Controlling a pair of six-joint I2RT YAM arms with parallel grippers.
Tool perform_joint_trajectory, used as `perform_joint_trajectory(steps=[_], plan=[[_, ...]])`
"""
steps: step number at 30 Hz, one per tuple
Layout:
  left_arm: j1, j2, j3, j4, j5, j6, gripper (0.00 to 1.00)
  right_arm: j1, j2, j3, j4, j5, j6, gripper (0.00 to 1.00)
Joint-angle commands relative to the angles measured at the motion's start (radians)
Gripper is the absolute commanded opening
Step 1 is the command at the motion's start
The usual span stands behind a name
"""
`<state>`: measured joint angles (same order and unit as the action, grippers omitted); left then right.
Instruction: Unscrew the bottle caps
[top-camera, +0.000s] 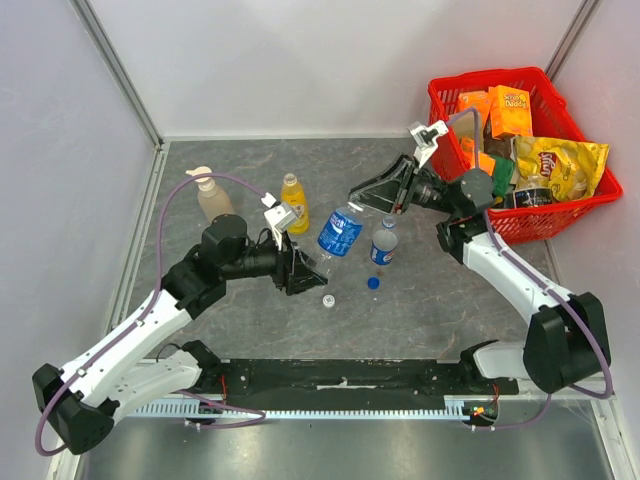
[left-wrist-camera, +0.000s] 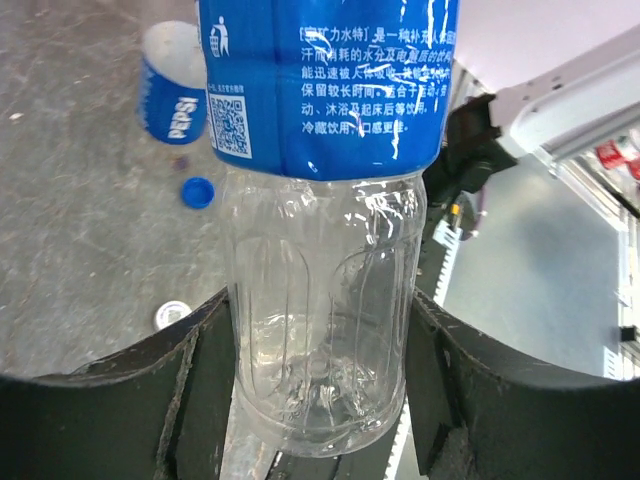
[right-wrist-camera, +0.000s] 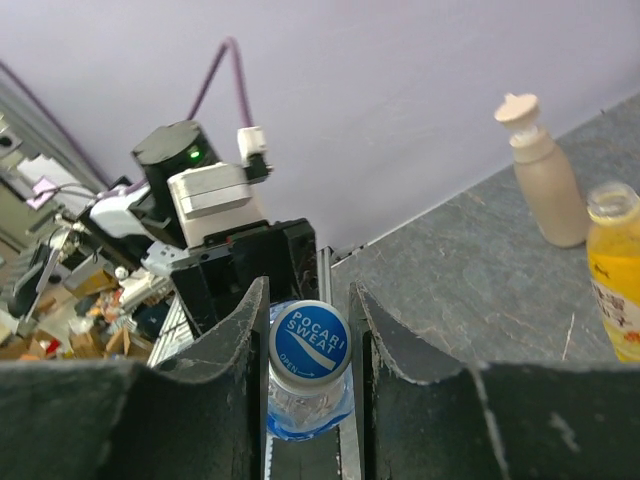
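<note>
**Twist the cap, pin the base**

The right end effector (right-wrist-camera: 308, 298) is clenched on the Pocari Sweat cap (right-wrist-camera: 308, 343), which sits square between its fingers. The left end effector (left-wrist-camera: 320, 345) grasps the clear lower body of the same Pocari Sweat bottle (left-wrist-camera: 322, 250), held tilted.

The turn should run about the bottle's own axis. The left grip needs to be firm enough to stop spin, yet not so hard that it crumples the thin wall.

The bottle looks empty. Beyond the left end effector stands a Pepsi bottle (left-wrist-camera: 172, 95), with a loose blue cap (left-wrist-camera: 198, 191) and a white cap (left-wrist-camera: 171, 314) on the table (top-camera: 450, 300). Left of the right end effector, the open-necked juice bottle (right-wrist-camera: 618, 270) holds yellow liquid.
</note>
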<state>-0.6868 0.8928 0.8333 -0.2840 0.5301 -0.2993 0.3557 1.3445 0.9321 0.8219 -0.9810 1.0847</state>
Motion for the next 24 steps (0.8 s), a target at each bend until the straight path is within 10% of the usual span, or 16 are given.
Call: perform_joint_trajectory(steps=[1,15,24], plan=[[0.006,-0.008,0.02,0.111,0.16,-0.076,0.17,0.02,-0.077,-0.015,0.172,-0.12,0.03,0.0],[0.004,0.066,0.029,0.345,0.498,-0.199,0.16,0.066,-0.059,0.008,0.678,-0.165,0.337,0.0],[0.004,0.055,0.023,0.365,0.499,-0.198,0.15,0.072,-0.048,0.036,0.669,-0.153,0.362,0.14]])
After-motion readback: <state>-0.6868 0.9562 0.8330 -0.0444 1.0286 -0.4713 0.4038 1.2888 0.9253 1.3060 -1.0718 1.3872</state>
